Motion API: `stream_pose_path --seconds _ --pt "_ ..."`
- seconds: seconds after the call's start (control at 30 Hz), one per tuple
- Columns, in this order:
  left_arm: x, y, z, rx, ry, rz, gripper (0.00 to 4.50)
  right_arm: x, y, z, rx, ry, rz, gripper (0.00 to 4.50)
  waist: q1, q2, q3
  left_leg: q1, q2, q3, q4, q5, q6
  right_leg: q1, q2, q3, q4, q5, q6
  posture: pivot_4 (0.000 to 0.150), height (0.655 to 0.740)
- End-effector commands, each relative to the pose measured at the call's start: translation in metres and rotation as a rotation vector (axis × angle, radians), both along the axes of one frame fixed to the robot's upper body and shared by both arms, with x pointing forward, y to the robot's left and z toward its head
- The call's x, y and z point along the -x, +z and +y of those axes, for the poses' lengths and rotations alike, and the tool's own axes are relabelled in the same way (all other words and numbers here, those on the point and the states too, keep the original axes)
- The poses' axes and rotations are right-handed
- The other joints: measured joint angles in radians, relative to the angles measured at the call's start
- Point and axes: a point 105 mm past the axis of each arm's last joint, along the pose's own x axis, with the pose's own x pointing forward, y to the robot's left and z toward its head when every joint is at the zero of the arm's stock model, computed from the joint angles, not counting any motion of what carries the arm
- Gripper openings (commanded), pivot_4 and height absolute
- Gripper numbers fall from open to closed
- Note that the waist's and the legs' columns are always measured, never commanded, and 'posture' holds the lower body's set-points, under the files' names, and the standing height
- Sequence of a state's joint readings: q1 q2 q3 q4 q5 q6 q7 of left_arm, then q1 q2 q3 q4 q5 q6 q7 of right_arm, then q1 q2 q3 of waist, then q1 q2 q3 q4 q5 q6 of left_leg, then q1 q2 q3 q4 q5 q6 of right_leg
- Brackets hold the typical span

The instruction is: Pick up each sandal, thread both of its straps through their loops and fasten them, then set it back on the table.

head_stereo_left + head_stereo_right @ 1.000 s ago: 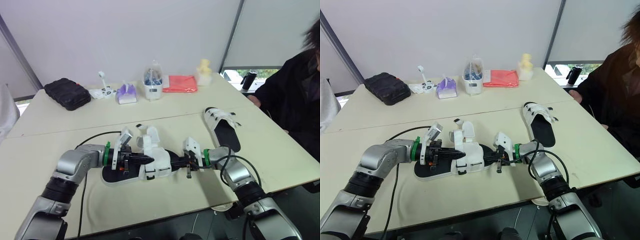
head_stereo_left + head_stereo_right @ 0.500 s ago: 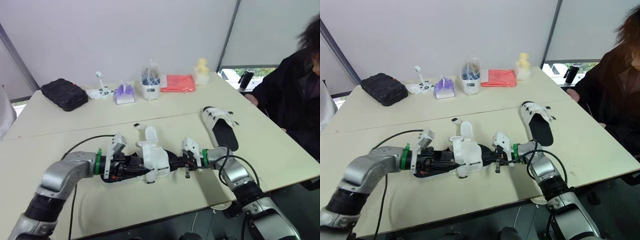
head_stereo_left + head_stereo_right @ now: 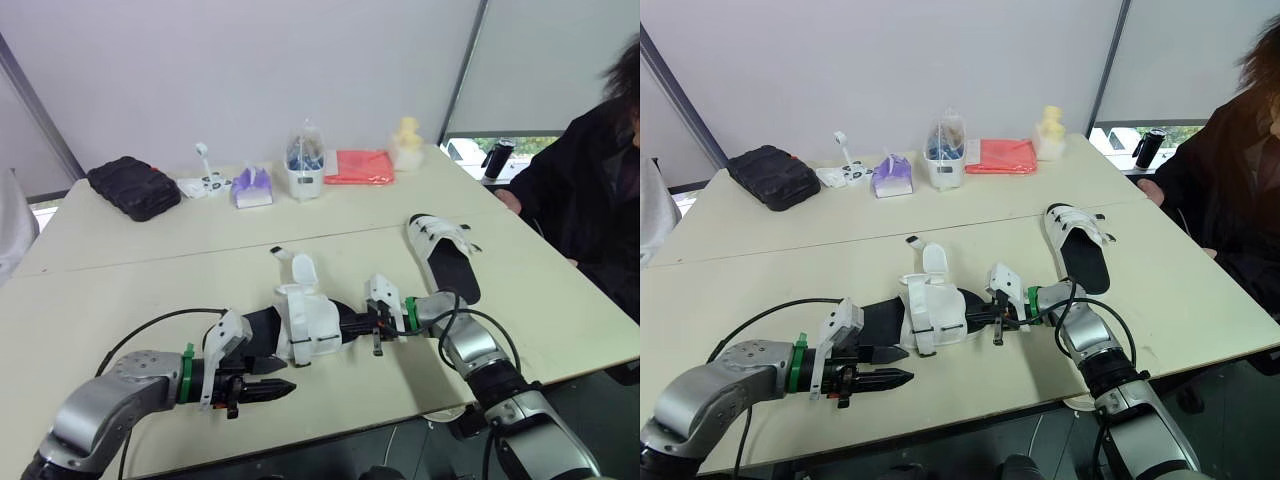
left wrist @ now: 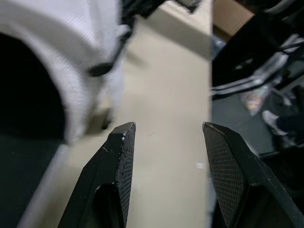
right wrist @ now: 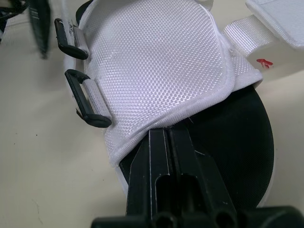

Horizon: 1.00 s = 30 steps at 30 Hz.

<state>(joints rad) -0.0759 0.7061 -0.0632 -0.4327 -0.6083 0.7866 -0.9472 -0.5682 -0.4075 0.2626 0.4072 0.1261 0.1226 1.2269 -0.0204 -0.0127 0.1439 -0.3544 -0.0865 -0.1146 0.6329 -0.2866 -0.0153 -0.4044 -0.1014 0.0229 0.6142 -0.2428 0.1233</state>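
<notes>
A white sandal (image 3: pixel 306 318) with a black sole lies on the table (image 3: pixel 120 290) near the front middle, one strap laid across the upper toward me and the other still undone. Its black loops (image 5: pixel 88 102) hang on the side toward me. My right gripper (image 5: pixel 168 135) is shut on the sandal's front end, under the white upper. My left gripper (image 3: pixel 283 387) hovers open over bare table near the front edge, just beside the sandal's heel and not touching it; its fingers (image 4: pixel 118 156) stand well apart. A second white sandal (image 3: pixel 446 256) lies at the right.
Along the back stand a black case (image 3: pixel 133 186), a small white device (image 3: pixel 206 183), a purple pack (image 3: pixel 252 187), a clear container (image 3: pixel 305 160), a red cloth (image 3: pixel 359 166) and a yellow object (image 3: pixel 406 143). A person in black (image 3: pixel 590 190) sits at the right edge.
My left gripper has left the sandal's heel, drawn back toward the front edge and now stands open. The right gripper still holds the sandal's front.
</notes>
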Motion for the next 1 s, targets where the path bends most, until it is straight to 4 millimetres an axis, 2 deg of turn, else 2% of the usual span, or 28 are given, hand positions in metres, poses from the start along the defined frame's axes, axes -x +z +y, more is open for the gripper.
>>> stream_pose_path --seconds 0.03,0.23,0.37,0.53,0.67,0.77,0.87,1.0 --pt "-0.007 0.001 0.0 -0.027 -0.01 -0.063 2.29 0.01 -0.033 -0.002 0.085 -0.007 0.104 0.0 -0.001 0.0 0.0 0.0 0.0 0.0 0.0 0.0 0.0 0.0 0.0 0.0 0.0 0.0 0.0 0.15 0.74" --pt "-0.014 0.0 0.006 -0.041 0.008 -0.094 2.29 0.011 -0.033 -0.003 0.084 -0.01 0.104 0.0 0.0 0.0 0.0 0.0 0.0 0.0 0.0 0.0 0.0 0.0 0.0 0.0 0.0 0.0 0.0 0.15 0.74" --pt "-0.019 -0.005 -0.004 -0.023 0.002 -0.099 2.29 0.012 -0.034 -0.002 0.08 -0.008 0.105 0.0 0.001 0.0 0.0 0.0 0.0 0.0 0.0 0.0 0.0 0.0 0.0 0.0 0.0 0.0 0.0 0.15 0.74" --pt "-0.023 -0.005 -0.026 0.026 -0.036 -0.093 2.29 0.012 -0.033 0.001 0.074 -0.009 0.103 0.0 0.002 0.0 0.0 0.0 0.0 0.0 0.0 0.0 0.0 0.0 0.0 0.0 0.0 0.001 0.002 0.15 0.74" --pt "-0.025 -0.009 -0.031 0.024 -0.036 -0.084 2.29 0.013 -0.033 0.0 0.075 -0.011 0.103 0.0 0.0 0.0 0.0 0.0 0.0 0.0 0.0 0.0 0.0 0.0 0.0 0.0 0.0 0.002 0.002 0.15 0.74" --pt "-0.025 -0.011 -0.03 0.019 -0.028 -0.082 1.48 0.013 -0.033 0.0 0.076 -0.013 0.102 0.0 0.0 0.0 0.0 0.0 0.0 0.0 0.0 0.0 0.0 0.0 0.0 0.0 0.0 0.002 0.002 0.15 0.74" --pt "-0.021 -0.009 -0.027 0.021 -0.032 -0.07 0.06 0.011 -0.033 -0.001 0.077 -0.016 0.101 0.0 -0.001 0.0 0.0 0.0 0.0 0.0 0.0 0.0 0.0 0.0 0.0 0.0 0.0 0.002 0.002 0.15 0.74" --pt "0.013 0.003 -0.027 0.08 -0.167 0.042 0.02 0.01 -0.033 -0.001 0.079 -0.019 0.1 0.0 -0.006 0.0 0.0 0.0 0.002 0.0 -0.001 0.0 0.0 -0.002 0.002 0.0 0.0 0.001 0.002 0.15 0.74"
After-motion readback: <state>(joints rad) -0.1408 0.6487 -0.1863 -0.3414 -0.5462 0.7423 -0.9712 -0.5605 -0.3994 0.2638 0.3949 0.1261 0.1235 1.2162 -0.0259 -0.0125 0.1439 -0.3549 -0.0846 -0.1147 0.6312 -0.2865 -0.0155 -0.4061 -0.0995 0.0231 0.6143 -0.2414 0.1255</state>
